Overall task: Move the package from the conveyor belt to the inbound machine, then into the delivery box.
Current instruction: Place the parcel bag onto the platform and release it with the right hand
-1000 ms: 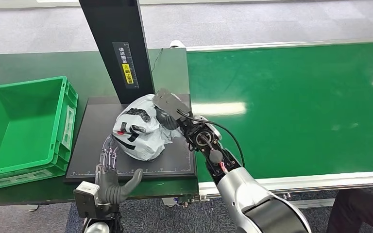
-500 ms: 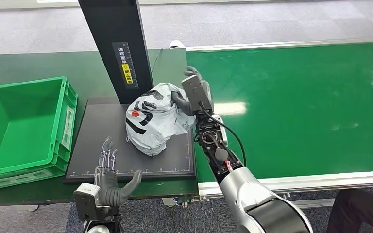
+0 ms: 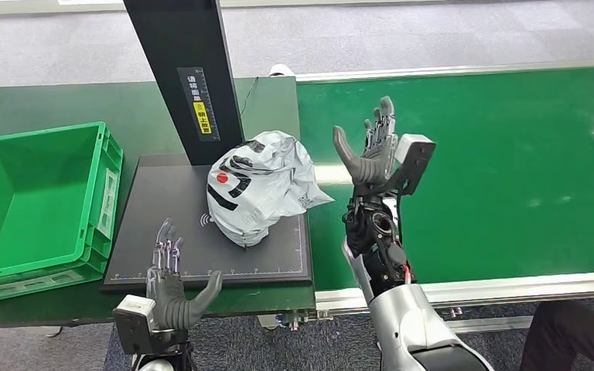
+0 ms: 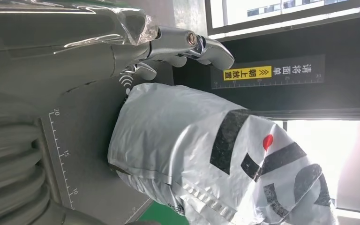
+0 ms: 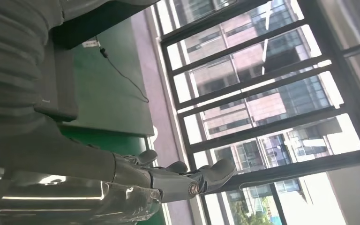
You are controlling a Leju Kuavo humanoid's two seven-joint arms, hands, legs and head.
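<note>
Package (image 3: 257, 188) is sitting on the dark platform of the inbound machine (image 3: 158, 232), right under the black post with the yellow label (image 3: 201, 108), which I'd guess is the scanner, so parking it there makes sense for getting it read. The right hand (image 3: 371, 147) is up in the air over the green conveyor belt (image 3: 495, 170), off to the belt side of the bag and clear of it, fingers spread wide and holding nothing, so the first leg of the job looks done to me. The left hand (image 3: 172, 286) is at the near edge of the platform, just short of the package, also spread and empty, palm turned toward the bag; in its wrist view the fingertips (image 4: 206, 47) reach past the bag's top without touching. My read is it's lined up that way to grab the bag and carry it over to the green delivery box (image 3: 15, 255), which sits just beyond the platform on the far side of that hand from the belt. Crinkly plastic bag, so the grip could slip.
</note>
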